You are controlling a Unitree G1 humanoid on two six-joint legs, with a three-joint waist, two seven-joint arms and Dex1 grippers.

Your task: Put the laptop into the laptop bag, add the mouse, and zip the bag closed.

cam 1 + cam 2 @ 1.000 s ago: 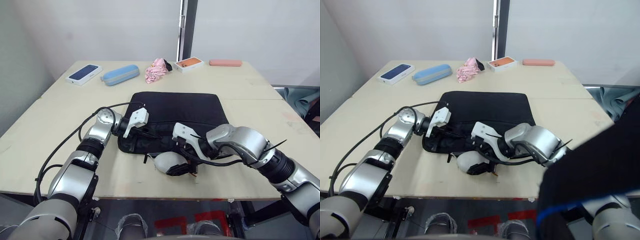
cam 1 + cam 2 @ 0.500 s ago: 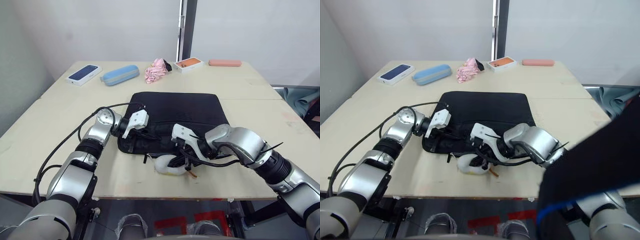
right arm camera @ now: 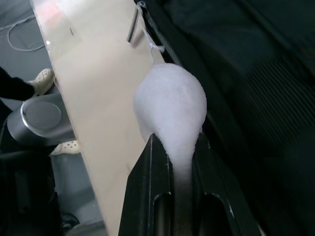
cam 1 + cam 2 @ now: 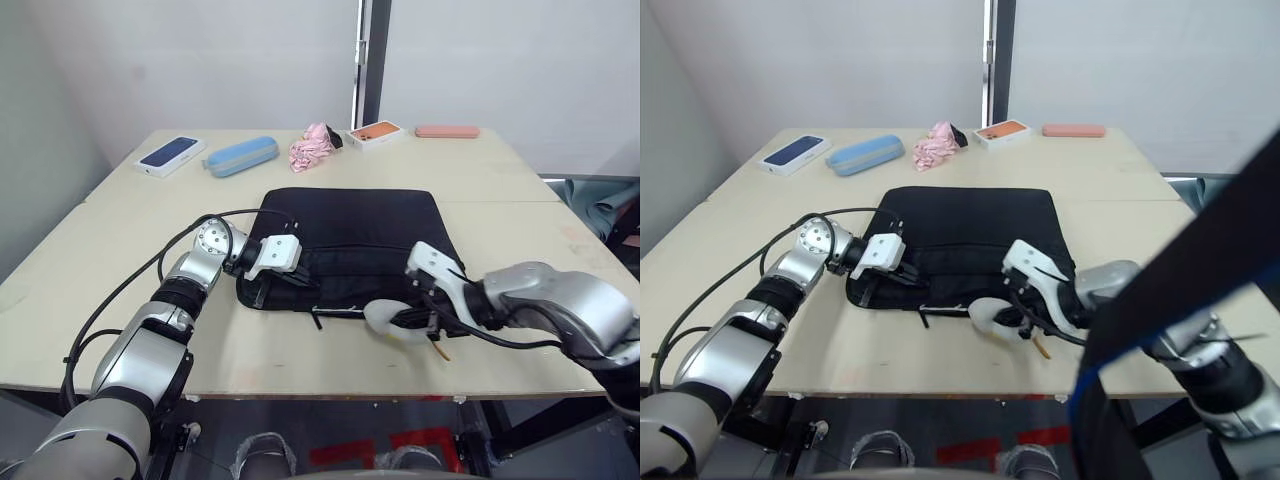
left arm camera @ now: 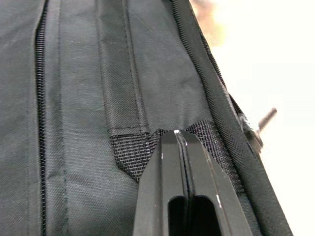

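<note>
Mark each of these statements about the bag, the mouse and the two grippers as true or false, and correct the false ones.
1. The right gripper holds the white mouse. True.
2. The laptop bag hangs off the table edge. False: it lies flat on the table.
3. The left gripper is shut at the bag's webbing. True.
4. The mouse is by the bag's far edge. False: it is at the near edge.
5. The blue case lies on the bag. False: it lies beyond it, on the table.

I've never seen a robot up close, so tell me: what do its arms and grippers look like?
Both arms are rounded, shiny silver-grey segments with black joints and loose black cables looping along them. Each wrist carries a white block. The left gripper and right gripper each have two flat, black fingers tapering towards the tips.
</note>
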